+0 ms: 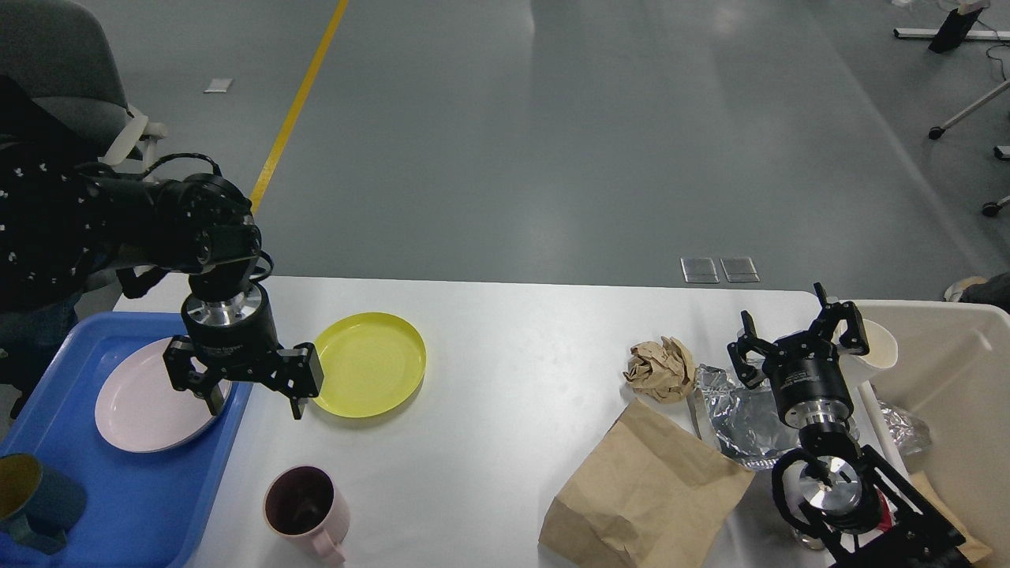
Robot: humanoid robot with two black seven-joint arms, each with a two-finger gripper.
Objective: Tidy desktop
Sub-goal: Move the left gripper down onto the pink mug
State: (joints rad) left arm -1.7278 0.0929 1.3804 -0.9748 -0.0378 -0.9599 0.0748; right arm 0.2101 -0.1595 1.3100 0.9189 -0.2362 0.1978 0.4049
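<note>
The white desktop [505, 339] carries a yellow plate [369, 364], a pink mug [304, 509], a crumpled brown paper ball [661, 369], crinkled foil [742, 414] and a brown paper bag [643, 493]. My left gripper [256, 409] hangs open and empty, pointing down over the blue tray's right edge, between the pink plate [150, 398] and the yellow plate. At the right, my right gripper [791, 327] stands open and empty above the foil, beside the bin.
The blue tray [118, 505] at the left holds the pink plate and a teal cup [31, 501] in its near corner. A beige bin [955, 379] stands at the table's right end with a white paper cup [880, 343] at its rim. A chair stands far left.
</note>
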